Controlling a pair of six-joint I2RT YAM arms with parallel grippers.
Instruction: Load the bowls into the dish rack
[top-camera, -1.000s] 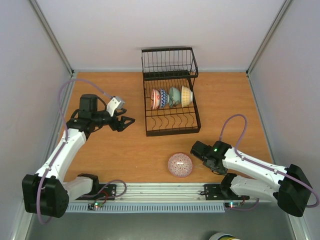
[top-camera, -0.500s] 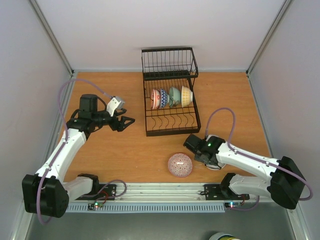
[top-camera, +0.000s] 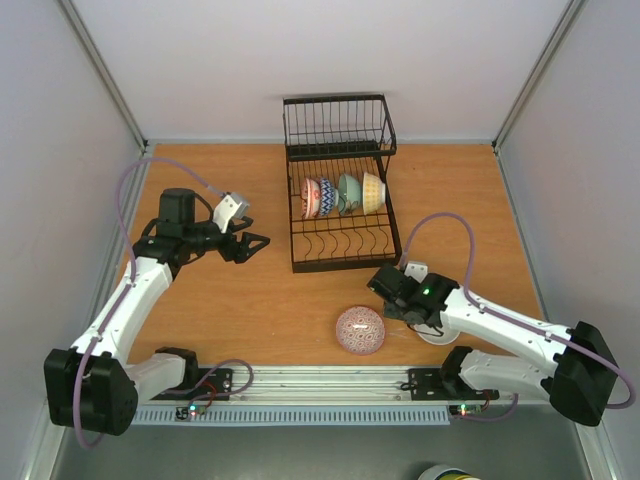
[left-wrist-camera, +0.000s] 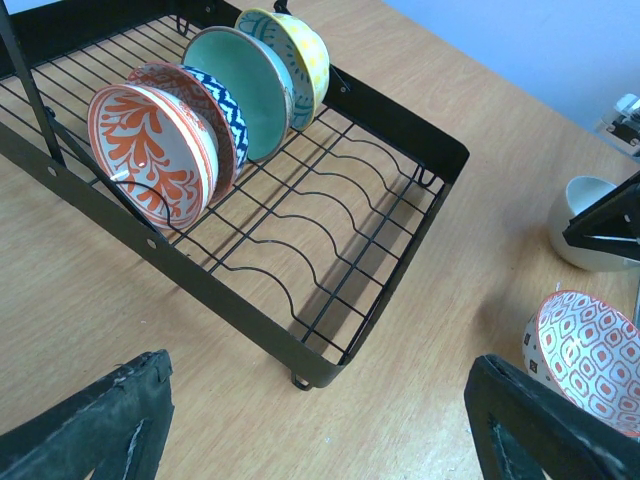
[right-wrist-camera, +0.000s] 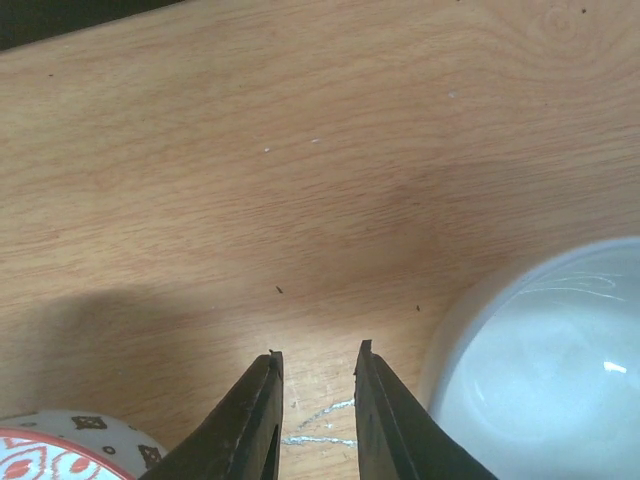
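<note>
I see the wooden table (top-camera: 220, 310) carrying the black dish rack (top-camera: 342, 258) at its far middle, feet on the wood. Near the front edge a red-patterned bowl (top-camera: 360, 330) sits on the surface, and a plain white bowl (left-wrist-camera: 590, 222) rests just to its right

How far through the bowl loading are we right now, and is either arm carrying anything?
Done: four bowls stand on edge in the dish rack. In hand: nothing. The left gripper is open and empty beside the rack; the right gripper, nearly closed and empty, is over bare wood between the last two. Left: the red-patterned bowl and the plain white bowl, both on the table.
</note>
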